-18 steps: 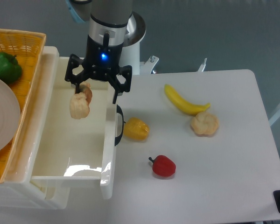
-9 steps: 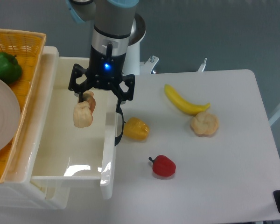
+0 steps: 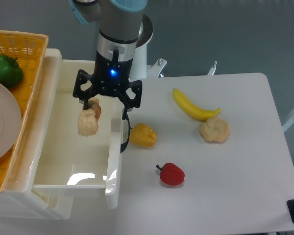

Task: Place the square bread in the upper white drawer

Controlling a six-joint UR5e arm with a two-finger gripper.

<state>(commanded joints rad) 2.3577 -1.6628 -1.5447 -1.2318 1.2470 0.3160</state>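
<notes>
**Square bread hanging over the upper white drawer**

Gripper (image 3: 106, 104) sits at upper centre-left of the frame, pointing down, a blue light lit on its body. Its fingers are wide open; the square bread (image 3: 88, 120) hangs from the left finger only, tilted, lumpy tan crust visible.

The bread is above the interior of the upper white drawer (image 3: 63, 166), toward the drawer's upper right part, near the right wall. Whether it touches the drawer floor cannot be told from this view. The drawer is pulled open; its dark loop handle (image 3: 124, 132) is on the right-hand front wall, just below the gripper's right finger.

Left edge of frame: orange woven basket (image 3: 32, 49) holding a green pepper (image 3: 5, 69) and part of a white plate (image 3: 2, 122).

On the white table (image 3: 235, 186), right of the drawer:
- yellow pepper (image 3: 142, 135), just beside the handle
- red pepper (image 3: 171, 174), lower centre
- banana (image 3: 194, 105), upper centre-right
- round bun (image 3: 215, 129), touching or nearly touching the banana's lower end
</notes>
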